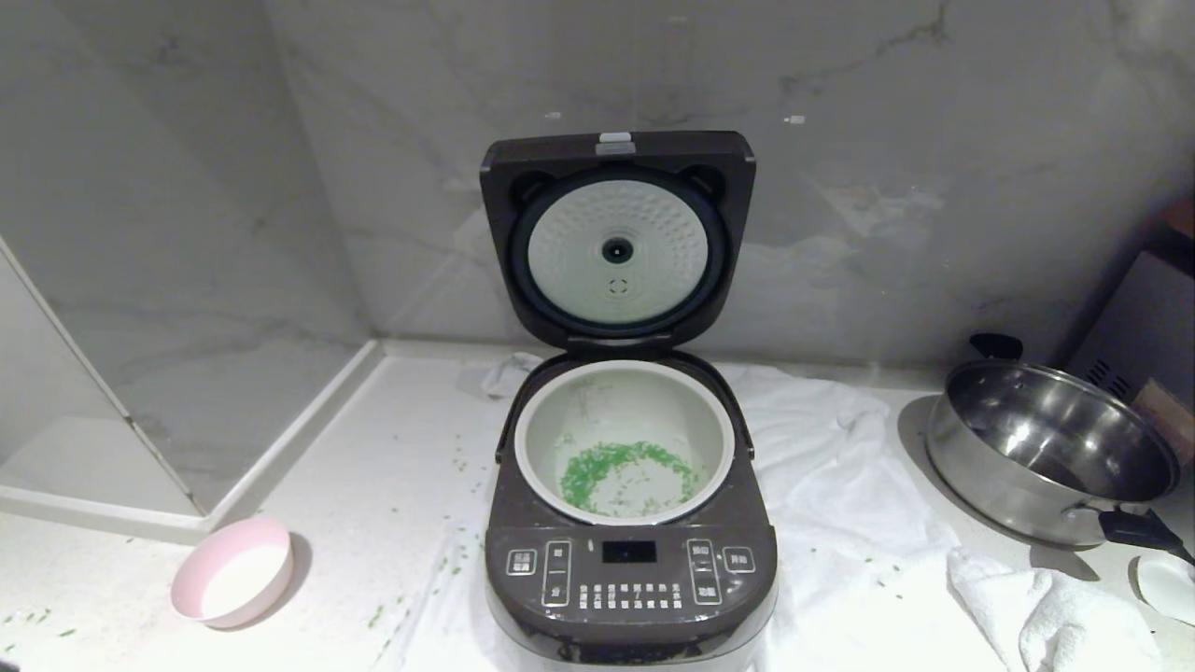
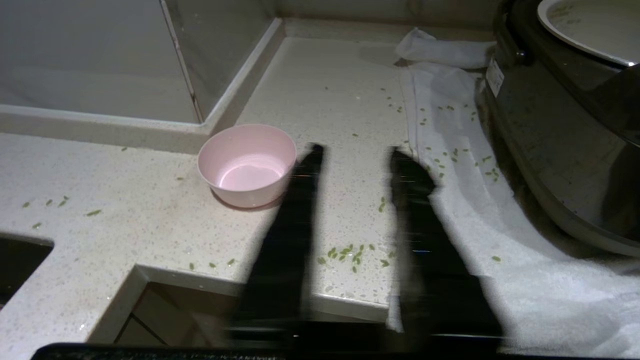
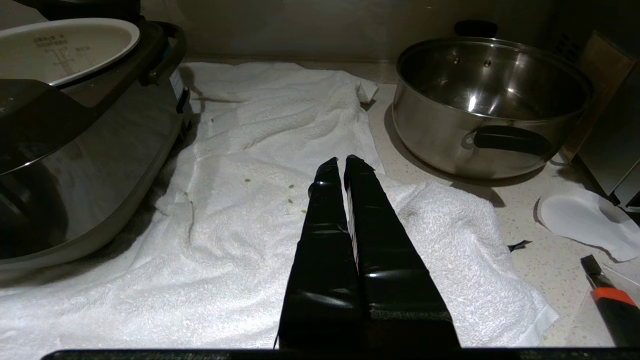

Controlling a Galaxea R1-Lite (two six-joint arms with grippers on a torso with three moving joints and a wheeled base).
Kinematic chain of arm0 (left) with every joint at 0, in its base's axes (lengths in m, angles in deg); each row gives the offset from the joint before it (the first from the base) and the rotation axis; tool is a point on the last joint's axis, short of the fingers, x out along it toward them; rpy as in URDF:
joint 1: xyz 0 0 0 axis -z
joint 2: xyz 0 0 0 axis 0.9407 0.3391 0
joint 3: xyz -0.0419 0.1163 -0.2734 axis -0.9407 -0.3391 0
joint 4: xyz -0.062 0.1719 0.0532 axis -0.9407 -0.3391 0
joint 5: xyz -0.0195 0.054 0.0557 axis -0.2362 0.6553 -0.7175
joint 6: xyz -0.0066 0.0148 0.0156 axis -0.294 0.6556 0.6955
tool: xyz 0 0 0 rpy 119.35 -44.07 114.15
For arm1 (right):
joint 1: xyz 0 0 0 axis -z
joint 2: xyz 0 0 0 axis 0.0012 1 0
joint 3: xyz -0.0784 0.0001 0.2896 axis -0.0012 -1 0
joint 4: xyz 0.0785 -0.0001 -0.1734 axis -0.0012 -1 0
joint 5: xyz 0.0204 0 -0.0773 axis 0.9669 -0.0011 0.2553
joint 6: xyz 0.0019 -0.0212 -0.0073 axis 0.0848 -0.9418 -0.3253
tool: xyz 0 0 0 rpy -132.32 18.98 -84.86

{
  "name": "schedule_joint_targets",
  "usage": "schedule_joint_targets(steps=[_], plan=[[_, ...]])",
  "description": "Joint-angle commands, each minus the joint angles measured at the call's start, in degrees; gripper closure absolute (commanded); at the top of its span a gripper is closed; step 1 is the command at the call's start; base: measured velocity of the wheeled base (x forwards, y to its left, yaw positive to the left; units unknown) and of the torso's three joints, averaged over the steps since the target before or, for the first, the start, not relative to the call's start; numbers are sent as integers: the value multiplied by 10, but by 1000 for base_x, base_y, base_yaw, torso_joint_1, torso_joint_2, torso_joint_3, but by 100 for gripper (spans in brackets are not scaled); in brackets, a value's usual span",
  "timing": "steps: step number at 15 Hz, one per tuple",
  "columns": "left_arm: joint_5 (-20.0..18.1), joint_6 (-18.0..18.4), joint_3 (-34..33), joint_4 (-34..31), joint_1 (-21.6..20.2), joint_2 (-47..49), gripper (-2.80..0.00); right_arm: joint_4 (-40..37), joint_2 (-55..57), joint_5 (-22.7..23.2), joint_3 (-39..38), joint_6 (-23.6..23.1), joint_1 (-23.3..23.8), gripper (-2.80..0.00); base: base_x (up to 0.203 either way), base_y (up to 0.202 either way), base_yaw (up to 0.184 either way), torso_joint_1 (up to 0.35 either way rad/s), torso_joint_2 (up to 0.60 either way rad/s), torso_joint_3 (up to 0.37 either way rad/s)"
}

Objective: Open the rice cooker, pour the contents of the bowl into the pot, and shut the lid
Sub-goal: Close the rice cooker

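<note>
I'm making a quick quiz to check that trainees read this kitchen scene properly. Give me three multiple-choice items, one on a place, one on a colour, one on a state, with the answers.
1. Where is the bowl?
A. on the counter to the rice cooker's left
B. inside the steel pan
C. on the white towel

2. What colour are the bits in the pot?
A. red
B. green
C. brown

3. How does the lid stand?
A. shut and latched
B. raised upright, its dimpled plate showing
C. taken off, lying on the counter

Answers:
1 A, the pink bowl sits on bare counter left of the cooker.
2 B, bright green bits lie on the pot's pale bottom.
3 B, the lid stands up behind the open pot.
</note>
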Motion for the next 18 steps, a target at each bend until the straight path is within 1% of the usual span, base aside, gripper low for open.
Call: schedule_joint_targets(steps=[1, 2, 4, 5, 7, 10, 12, 13, 16, 18], plan=[[-1, 1, -3, 3, 0, -1, 0, 0, 0, 0, -1, 0, 0, 0, 0, 0, 0, 0, 0, 0], [1, -4, -4, 7, 0, -1, 0, 0, 0, 0, -1, 0, 0, 0, 0, 0, 0, 0, 0, 0], [1, -2, -4, 7, 0, -1, 0, 0, 0, 1, -1, -5, 0, 0, 0, 0, 0, 0, 0, 0], [0, 1, -4, 7, 0, -1, 0, -2, 0, 7, -2, -21, 0, 0, 0, 0, 0, 0, 0, 0], [0, 1, -4, 7, 1, -1, 0, -4, 0, 11, -2, -32, 0, 0, 0, 0, 0, 0, 0, 0], [0, 1, -4, 7, 1, -1, 0, -1, 0, 7, 7, -34, 0, 0, 0, 0, 0, 0, 0, 0], [-1, 2, -3, 3, 0, -1, 0, -8, 24, 17, 69, -37, 0, 0, 0, 0, 0, 0, 0, 0], [-1, 2, -3, 3, 0, -1, 0, -11, 62, 30, 108, -35, 0, 0, 0, 0, 0, 0, 0, 0], [0, 2, -3, 3, 0, -1, 0, -13, 219, 72, 262, -7, 0, 0, 0, 0, 0, 0, 0, 0], [0, 2, -3, 2, 0, -1, 0, -14, 342, 100, 384, 21, 0, 0, 0, 0, 0, 0, 0, 0]])
